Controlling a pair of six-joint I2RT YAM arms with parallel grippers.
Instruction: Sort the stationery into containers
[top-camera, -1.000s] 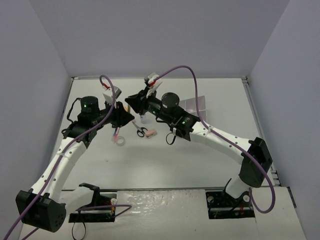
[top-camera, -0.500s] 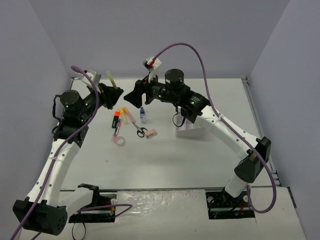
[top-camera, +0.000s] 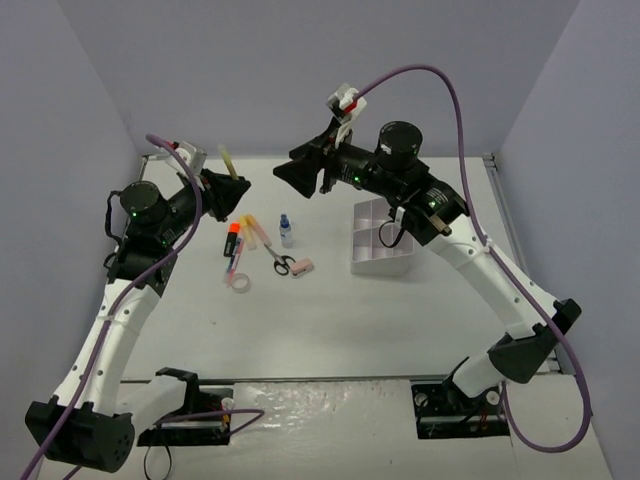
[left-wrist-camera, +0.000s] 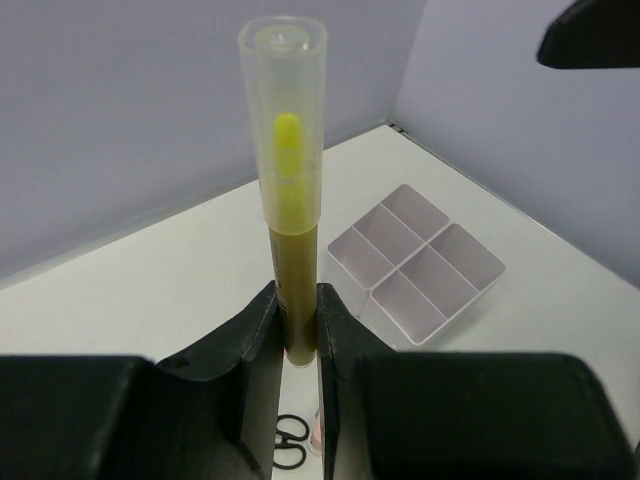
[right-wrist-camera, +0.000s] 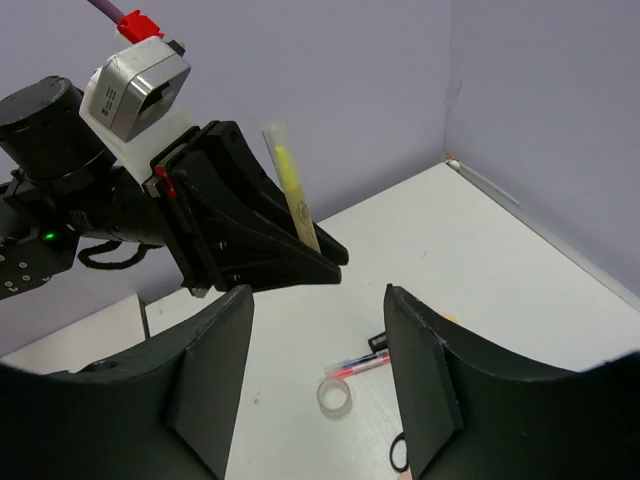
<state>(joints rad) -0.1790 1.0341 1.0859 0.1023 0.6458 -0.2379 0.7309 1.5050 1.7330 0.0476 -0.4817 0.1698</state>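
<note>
Nearest you, the tape ring (top-camera: 240, 282), scissors (top-camera: 281, 262) and eraser (top-camera: 303, 267) are lying on the worktop (top-camera: 330, 330). The bottle (top-camera: 286, 232) is standing just beyond, with the tray (top-camera: 378, 266) at its 3 o'clock and an orange highlighter (top-camera: 232, 238) at its 9 o'clock. Your left tool (top-camera: 240, 190) is hanging at the bottle's 10 o'clock, clamping the yellow highlighter (left-wrist-camera: 290, 190), cap outward. Your right tool (top-camera: 285, 170), at 12 o'clock, is holding its jaws apart.

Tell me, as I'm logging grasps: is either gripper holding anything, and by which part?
The left gripper is shut on the yellow highlighter, clamping the barrel's uncapped end, with the cap free. The right gripper is open and empty.
</note>
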